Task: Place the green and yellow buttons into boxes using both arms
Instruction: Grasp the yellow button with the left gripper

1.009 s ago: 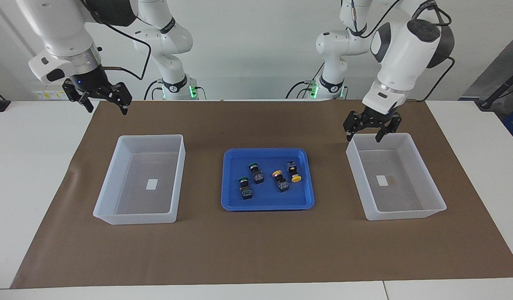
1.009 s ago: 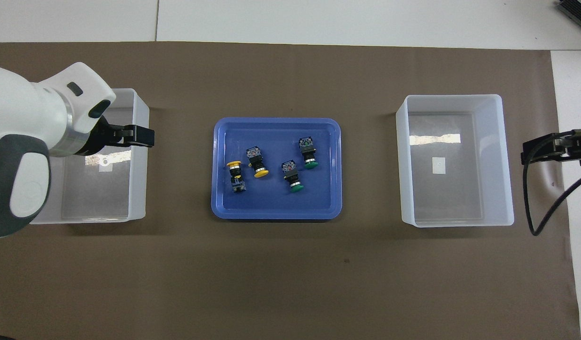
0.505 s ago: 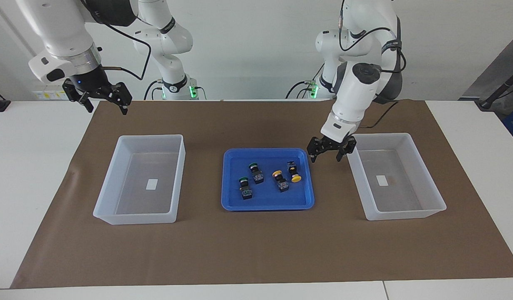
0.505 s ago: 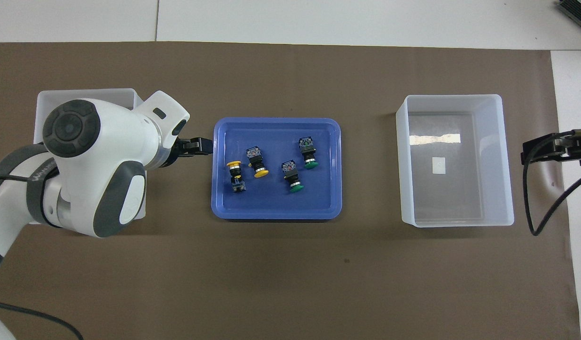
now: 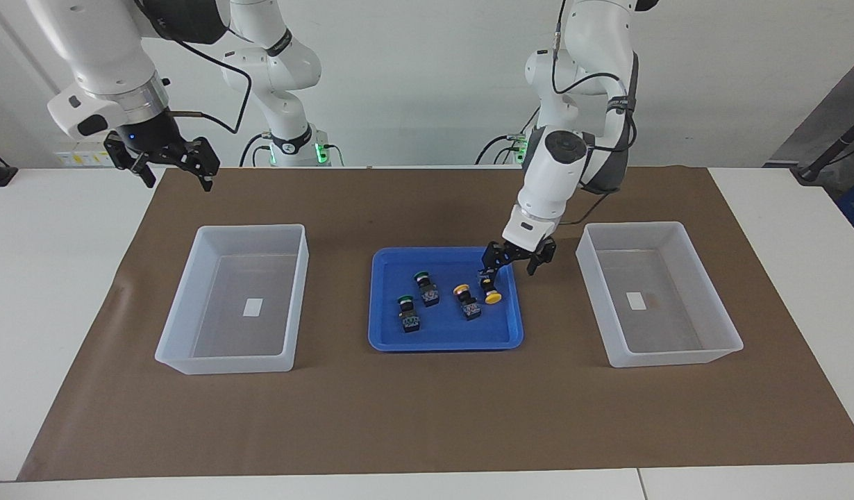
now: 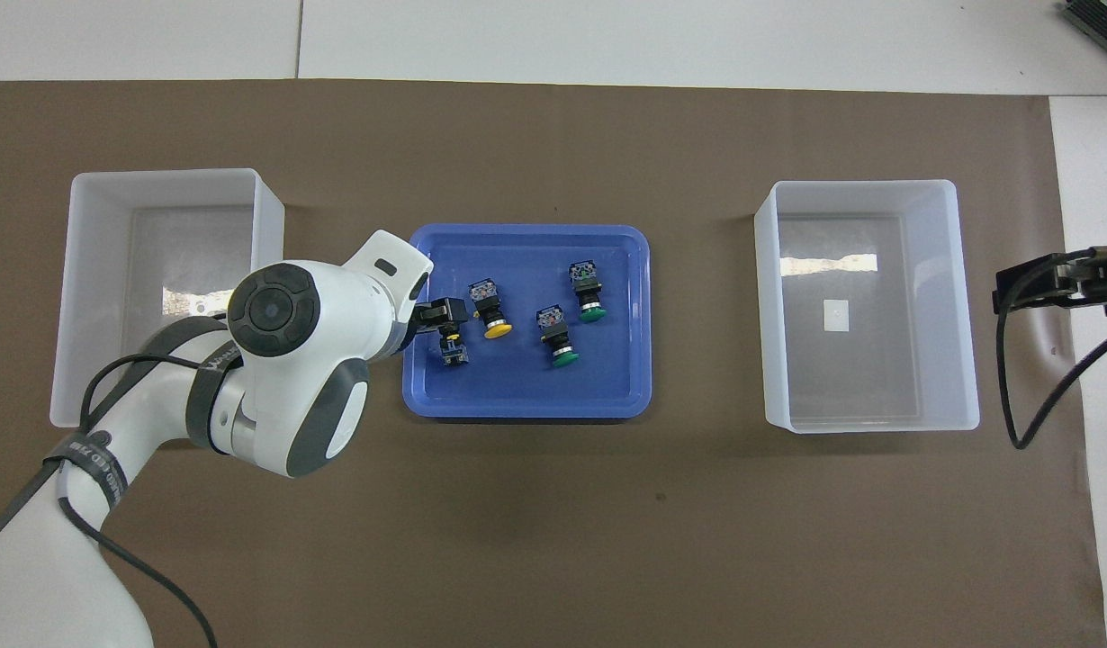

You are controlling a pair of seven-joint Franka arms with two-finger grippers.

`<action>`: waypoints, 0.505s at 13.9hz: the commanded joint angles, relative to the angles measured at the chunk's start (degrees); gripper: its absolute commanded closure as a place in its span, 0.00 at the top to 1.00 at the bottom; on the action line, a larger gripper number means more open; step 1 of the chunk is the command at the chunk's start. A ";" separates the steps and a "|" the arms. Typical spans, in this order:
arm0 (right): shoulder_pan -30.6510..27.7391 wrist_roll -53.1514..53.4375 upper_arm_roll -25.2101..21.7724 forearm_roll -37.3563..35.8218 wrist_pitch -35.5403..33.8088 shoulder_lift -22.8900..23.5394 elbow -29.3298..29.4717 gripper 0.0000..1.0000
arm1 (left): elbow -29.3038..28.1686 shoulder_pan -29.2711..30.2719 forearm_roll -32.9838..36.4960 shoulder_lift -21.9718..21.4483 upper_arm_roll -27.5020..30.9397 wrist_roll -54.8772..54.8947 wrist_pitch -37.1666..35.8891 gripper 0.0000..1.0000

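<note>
Your left gripper [image 5: 515,262] is hanging low over the blue tray [image 5: 392,333], at the middle of the edge toward the left arm's end, fingers spread wide and holding nothing. One finger [image 5: 490,267] is close to the black body of a yellow button [image 5: 489,285]; touching or apart cannot be told.

All 4 buttons are lying on their sides in the tray. The second yellow button [image 5: 466,300] is lying beside the first, toward the tray's middle. The 2 green buttons, one [image 5: 425,287] nearer the robots than the other [image 5: 407,314], are lying in the half of the tray toward the right arm's end.

You are looking at 2 translucent bins flanking the tray: one bin [image 5: 729,326] toward the left arm's end, the other bin [image 5: 173,326] toward the right arm's end. Each is showing only a small white label inside.

Your right gripper [image 5: 169,162] is waiting in the air well apart from the tray, fingers wide, over the edge of the brown mat [image 5: 427,417].
</note>
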 commanded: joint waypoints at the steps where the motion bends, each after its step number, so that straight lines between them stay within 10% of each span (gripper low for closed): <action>1: -0.77 -0.74 0.23 1.20 0.50 -1.34 -1.57 1.00 | -0.66 -2.53 -0.95 2.55 0.94 -3.49 3.68 1.00; 7: -0.59 -0.83 0.23 1.20 0.41 -1.34 -1.57 1.00 | -1.89 -3.68 -0.95 4.40 0.94 -4.46 5.54 0.92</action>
